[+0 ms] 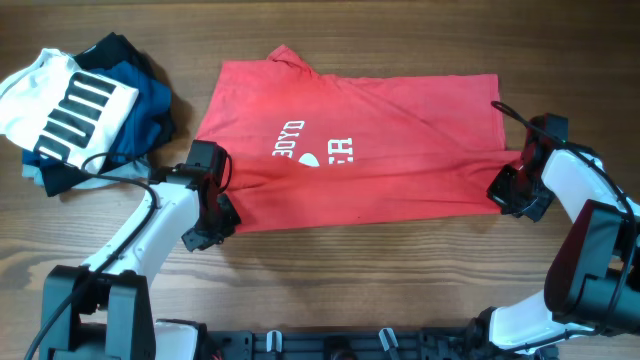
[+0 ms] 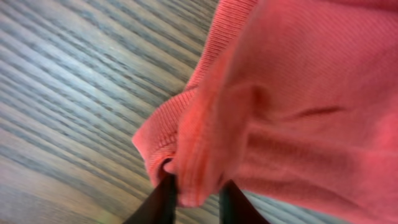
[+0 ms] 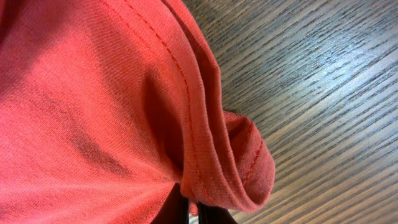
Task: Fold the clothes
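Red T-shirt (image 1: 380, 140): it lies spread out sideways on the worktop (image 1: 400, 270), just beside the pile of other garments (image 1: 90, 110) and not touching it. The white lettering (image 1: 315, 150) faces up, and the near side is already folded over part of it.
Feel: thin cotton knit, light and limp (it bunches and rolls wherever it is pinched). I expect it to drape and sag rather than keep a shape, and to drag a little on the wood grain.
Where to hold: the doubled edges look best, namely the stitched hem (image 3: 186, 81) and the ribbed edge (image 2: 168, 124). Both are thicker than the single layer and less likely to slip from a pinch. Holding two corners of the same long side should lift that edge straight.
Left hand (image 1: 218, 205): at the shirt's near corner on the pile's side, narrowed onto a bunched fold beside the ribbed edge, with cloth between its fingers.
Right hand (image 1: 510, 190): at the shirt's end farthest from the pile, pinched tight on the rolled hem.
Risk: an uneven lift may let the slack middle trail and crease.
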